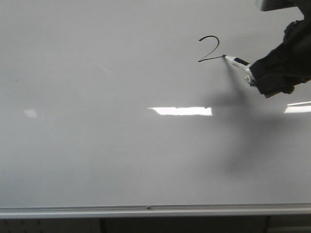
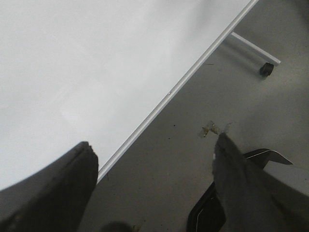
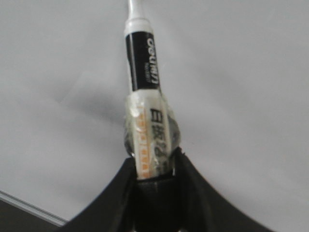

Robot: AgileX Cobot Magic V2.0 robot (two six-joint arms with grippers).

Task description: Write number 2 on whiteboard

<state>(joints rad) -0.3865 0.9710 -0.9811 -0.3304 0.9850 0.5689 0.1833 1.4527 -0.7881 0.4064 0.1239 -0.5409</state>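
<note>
A thin black number 2 (image 1: 209, 48) is drawn on the whiteboard (image 1: 97, 97), up and right of its middle. My right gripper (image 1: 252, 77) comes in from the upper right and is shut on a white marker (image 1: 238, 63) with a black band. The marker's tip touches the right end of the digit's base stroke. In the right wrist view the marker (image 3: 145, 96) sticks out from between the black fingers (image 3: 186, 169), wrapped in clear tape, over the whiteboard (image 3: 241, 72). My left gripper (image 2: 152, 150) is open and empty, off the whiteboard's (image 2: 72, 63) edge, above the floor.
A silver rail (image 1: 155, 209) runs along the board's lower edge. Bright light reflections (image 1: 181, 111) lie on the glossy surface. In the left wrist view the rail (image 2: 178, 84), a stand foot with a castor (image 2: 266, 69) and a grey floor show.
</note>
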